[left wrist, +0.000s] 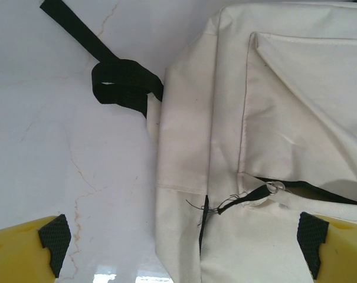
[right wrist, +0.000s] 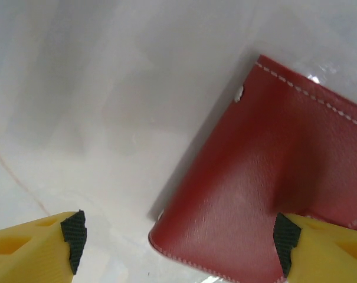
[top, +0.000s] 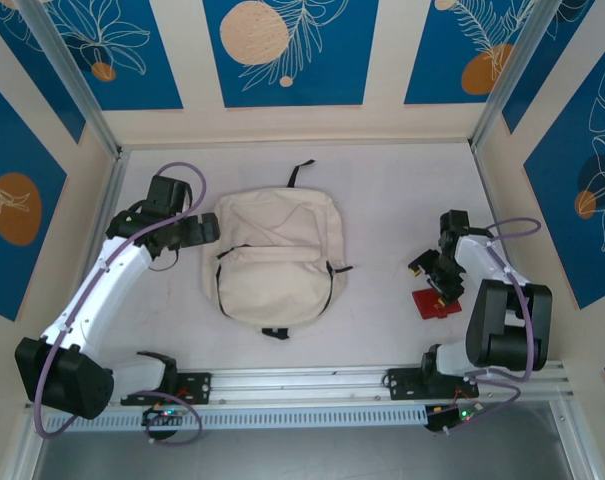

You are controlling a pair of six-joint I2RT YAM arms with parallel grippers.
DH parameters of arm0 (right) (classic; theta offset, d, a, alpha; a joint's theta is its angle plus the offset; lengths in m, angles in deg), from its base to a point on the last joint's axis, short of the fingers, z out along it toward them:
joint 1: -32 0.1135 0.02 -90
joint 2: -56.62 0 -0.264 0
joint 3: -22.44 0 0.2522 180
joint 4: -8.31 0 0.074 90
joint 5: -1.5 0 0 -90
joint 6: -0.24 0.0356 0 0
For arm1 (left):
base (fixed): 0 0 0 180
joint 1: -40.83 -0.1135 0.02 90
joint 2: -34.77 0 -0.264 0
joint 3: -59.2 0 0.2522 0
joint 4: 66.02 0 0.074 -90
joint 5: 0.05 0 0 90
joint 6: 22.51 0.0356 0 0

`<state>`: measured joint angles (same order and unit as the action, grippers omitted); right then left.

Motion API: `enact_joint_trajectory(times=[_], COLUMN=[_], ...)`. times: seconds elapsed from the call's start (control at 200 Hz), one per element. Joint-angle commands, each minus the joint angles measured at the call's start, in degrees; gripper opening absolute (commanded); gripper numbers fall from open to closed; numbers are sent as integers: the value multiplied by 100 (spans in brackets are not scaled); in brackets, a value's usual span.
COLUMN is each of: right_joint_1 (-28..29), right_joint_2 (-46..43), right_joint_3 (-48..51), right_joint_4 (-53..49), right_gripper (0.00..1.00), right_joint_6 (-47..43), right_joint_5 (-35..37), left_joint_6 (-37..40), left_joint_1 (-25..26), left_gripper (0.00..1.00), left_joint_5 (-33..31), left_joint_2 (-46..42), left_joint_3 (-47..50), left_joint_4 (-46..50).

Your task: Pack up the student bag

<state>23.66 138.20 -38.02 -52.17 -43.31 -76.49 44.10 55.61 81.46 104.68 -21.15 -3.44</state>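
At bench (top: 382, 190) centre: student bag (top: 272, 262) is laid flat, pocket up.
Left tool (left wrist: 184, 242): spread wide, nothing held, poised over the bag's side edge.
Right tool (right wrist: 178, 236): spread wide, nothing clamped, one finger over the red pouch (right wrist: 272, 177).
Open room: bare bench between bag and pouch.

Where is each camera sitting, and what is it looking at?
Top camera: high behind the robot, looking down at the table, left arm, right arm and student bag.
Left wrist camera: on the left arm, looking past the open left gripper at the bag's edge and black strap.
Right wrist camera: on the right arm, looking past the open right gripper at a red pouch.
Shared: top and left wrist both see the bag.
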Motion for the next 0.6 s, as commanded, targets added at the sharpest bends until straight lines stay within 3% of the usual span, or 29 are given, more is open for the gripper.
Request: enact_joint_trajectory(times=[0.0,0.26,0.595], right_joint_1=[-23,778,2565], right_joint_2=[253,495,1104], right_joint_3=[-112,-56,-640], right_joint_4=[280,842,1022], right_gripper=[83,75,67], right_joint_6=[-105,-225,-72], right_joint_5=[-189,-1033,-1344], left_joint_6=[64,4,-16], left_joint_1=[-71,-72,-81], left_gripper=[100,100,100], left_joint_5=[228,356,326], left_joint_2=[-87,-48,-21], left_joint_3=[70,132,199], left_joint_4=[-68,-127,-210])
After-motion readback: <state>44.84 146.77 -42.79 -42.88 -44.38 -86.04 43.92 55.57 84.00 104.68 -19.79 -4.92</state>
